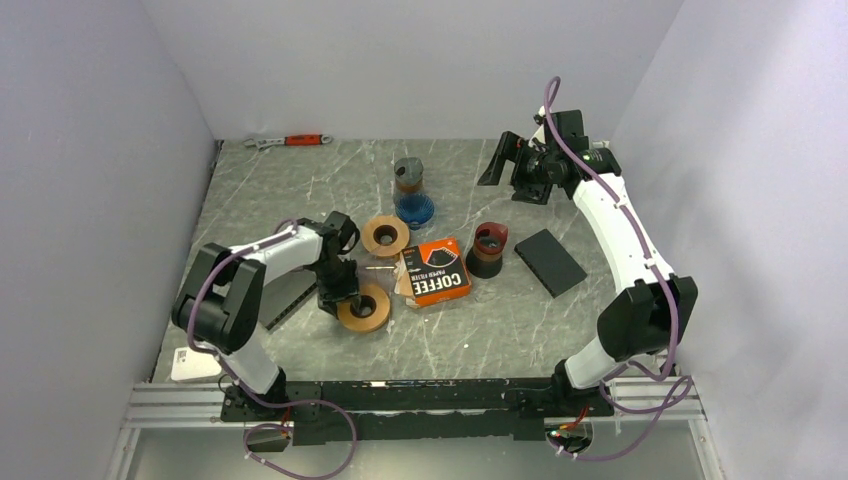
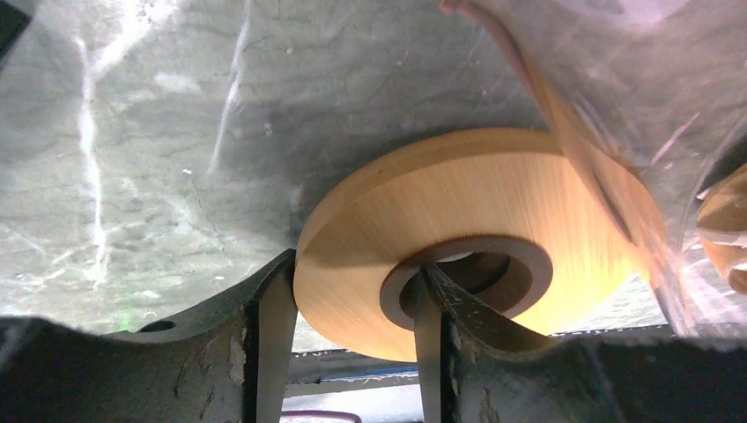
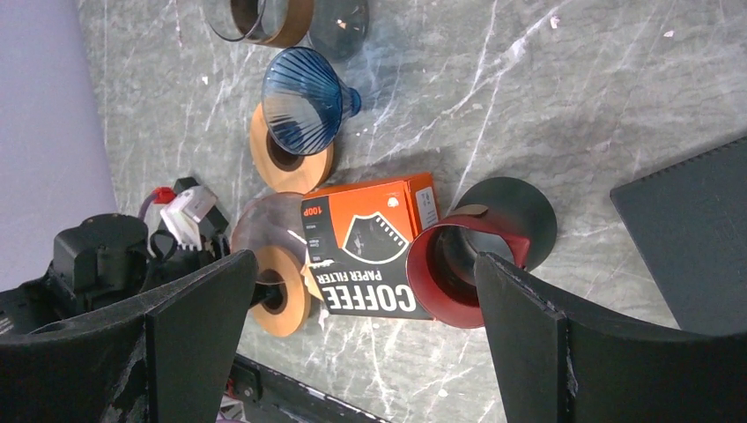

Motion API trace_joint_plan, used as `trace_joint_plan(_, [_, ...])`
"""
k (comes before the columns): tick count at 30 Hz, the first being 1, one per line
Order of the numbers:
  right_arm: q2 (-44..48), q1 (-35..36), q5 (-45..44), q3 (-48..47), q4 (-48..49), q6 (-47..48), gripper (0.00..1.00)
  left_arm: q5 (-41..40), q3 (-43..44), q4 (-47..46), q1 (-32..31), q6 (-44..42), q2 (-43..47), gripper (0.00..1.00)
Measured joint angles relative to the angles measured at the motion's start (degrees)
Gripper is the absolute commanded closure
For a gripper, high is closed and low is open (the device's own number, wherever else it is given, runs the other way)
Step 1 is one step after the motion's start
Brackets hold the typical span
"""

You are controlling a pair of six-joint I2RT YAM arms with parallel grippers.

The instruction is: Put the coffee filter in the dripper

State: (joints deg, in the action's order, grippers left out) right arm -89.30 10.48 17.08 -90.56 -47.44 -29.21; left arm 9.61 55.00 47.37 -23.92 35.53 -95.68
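An orange box [image 1: 435,271] printed COFFEE PAPER FILTER lies flat mid-table; it also shows in the right wrist view [image 3: 370,242]. No loose filter shows clearly. A red-and-black dripper [image 1: 488,248] stands right of the box. A blue ribbed dripper [image 1: 413,207] stands behind it. My left gripper [image 1: 345,297] is shut on the rim of a wooden ring [image 2: 467,220], with one finger in its hole and one outside. A clear cone [image 3: 264,220] sits by that ring. My right gripper [image 1: 510,160] is open and empty, raised at the back right.
A second wooden ring [image 1: 385,235] lies left of the blue dripper. A grey-and-brown glass vessel [image 1: 408,172] stands behind it. A black flat pad [image 1: 550,262] lies at the right. A wrench [image 1: 290,141] lies at the back edge. A dark slab [image 1: 285,300] lies under my left arm.
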Motion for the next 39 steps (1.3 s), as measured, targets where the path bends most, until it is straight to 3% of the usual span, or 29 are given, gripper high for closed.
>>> trace_joint_plan(7, [-1.18,-0.44,1.07,-0.52,0.0,-0.81,0.0,-3.63,2.12,5.18,-0.5,-1.49,7.87,0.57])
trace_joint_plan(18, [-3.67,-1.05,7.43,-4.31,0.33,-1.46,0.02,-10.99,16.17,16.65,-0.5,-5.14,18.4,0.58])
trace_joint_plan(25, [-4.98,-1.09,15.98,-4.22,1.92,-1.49,0.07,-12.52,31.89,16.98,-0.5,-7.69,11.28,0.58])
trace_joint_plan(29, [-4.98,-1.07,21.75,-3.13,3.93,-2.43,0.15,-11.78,39.28,14.56,-0.9,-8.5,4.48,0.58])
trace_joint_plan(39, [-4.81,-0.59,36.26,5.97,13.33,-10.82,0.29,-7.61,48.83,10.16,-5.44,-8.15,-5.29,0.57])
